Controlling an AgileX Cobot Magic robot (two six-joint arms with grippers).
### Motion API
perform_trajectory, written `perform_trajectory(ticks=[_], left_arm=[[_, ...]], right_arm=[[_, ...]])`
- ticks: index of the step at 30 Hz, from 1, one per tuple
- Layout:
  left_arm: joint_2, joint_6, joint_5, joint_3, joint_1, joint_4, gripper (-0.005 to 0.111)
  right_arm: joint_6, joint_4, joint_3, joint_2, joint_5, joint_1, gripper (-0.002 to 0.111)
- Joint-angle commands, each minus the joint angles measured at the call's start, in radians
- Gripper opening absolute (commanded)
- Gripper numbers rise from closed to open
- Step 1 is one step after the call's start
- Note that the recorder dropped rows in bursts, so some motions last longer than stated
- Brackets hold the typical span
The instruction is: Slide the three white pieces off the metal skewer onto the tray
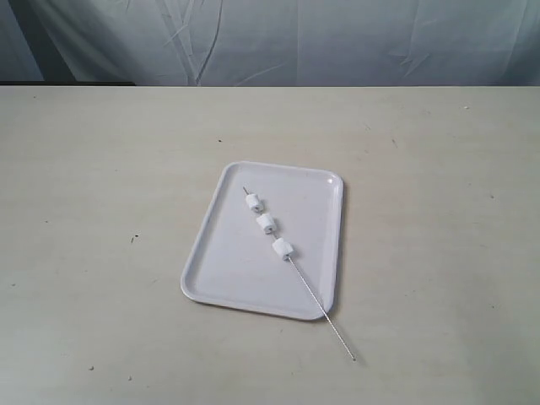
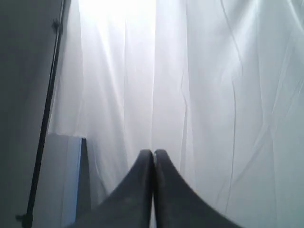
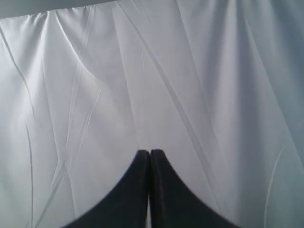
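A: Pale matte surface (image 1: 101,169), with a white tray (image 1: 224,270) in the middle of it. What lies nearest?

B: The bare end of the metal skewer (image 1: 337,335). It pokes out past the tray's near right corner onto the surface. Farther in, over the tray, the three white pieces (image 1: 265,223) sit threaded in a spaced row, the last just short of the far tip.

A: And the claws?

B: Neither is over the tray. The left claw (image 2: 153,154) and right claw (image 3: 149,154) are each pinched closed on nothing, facing white curtain (image 1: 337,42) like the one beyond the tray's far side.

A: So the approach comes first.

B: I'd say so. One claw should open and pinch the bare end outside the tray, lifting it little. The other should push the pieces toward the far tip so they drop inside the rim. The rod is thin, so grip it squarely or it may roll.
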Motion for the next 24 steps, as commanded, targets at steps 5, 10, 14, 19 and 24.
perform_trajectory(ticks=[5, 10, 14, 19, 24], left_arm=[[-0.003, -0.083, 0.275, -0.100, 0.000, 0.074, 0.000], [0.049, -0.073, 0.352, -0.198, 0.000, 0.138, 0.000], [0.119, -0.073, 0.488, -0.292, 0.000, 0.170, 0.000], [0.237, 0.053, 0.738, -0.394, 0.000, 0.039, 0.000], [0.406, 0.461, 0.905, -0.462, 0.000, -0.340, 0.000]], right_arm=[[0.111, -0.040, -0.041, -0.007, 0.227, -0.003, -0.001], [0.109, -0.067, -0.176, 0.059, 0.404, -0.003, -0.001], [0.107, -0.121, -0.305, 0.153, 0.552, -0.003, -0.001], [0.063, -0.114, -0.459, 0.315, 0.794, -0.003, -0.001], [-0.129, 0.090, -0.551, 0.490, 0.956, -0.003, -0.001]])
